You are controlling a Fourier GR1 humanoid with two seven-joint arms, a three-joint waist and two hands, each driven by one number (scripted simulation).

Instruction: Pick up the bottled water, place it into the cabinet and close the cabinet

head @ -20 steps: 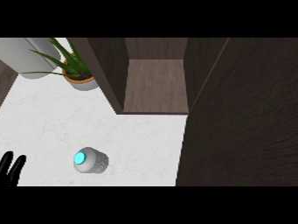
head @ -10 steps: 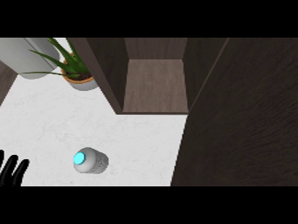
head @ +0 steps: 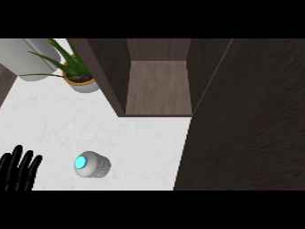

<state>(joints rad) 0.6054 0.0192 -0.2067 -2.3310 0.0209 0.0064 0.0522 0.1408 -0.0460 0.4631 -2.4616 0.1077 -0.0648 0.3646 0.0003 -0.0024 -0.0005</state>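
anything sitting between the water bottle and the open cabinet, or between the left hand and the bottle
Nothing visible does. White counter lies bare between the grey bottled water with its blue cap and the open dark wood cabinet. The black left hand is beside the bottle, apart, fingers straight.

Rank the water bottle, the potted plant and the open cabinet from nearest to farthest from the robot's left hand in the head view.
From the left hand:
1. Water bottle, just to its right.
2. Potted plant, farther back on the counter.
3. Open cabinet, back and right.

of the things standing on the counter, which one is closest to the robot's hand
The bottled water, with its blue cap, stands just right of the left hand. The potted plant sits far back by the cabinet.
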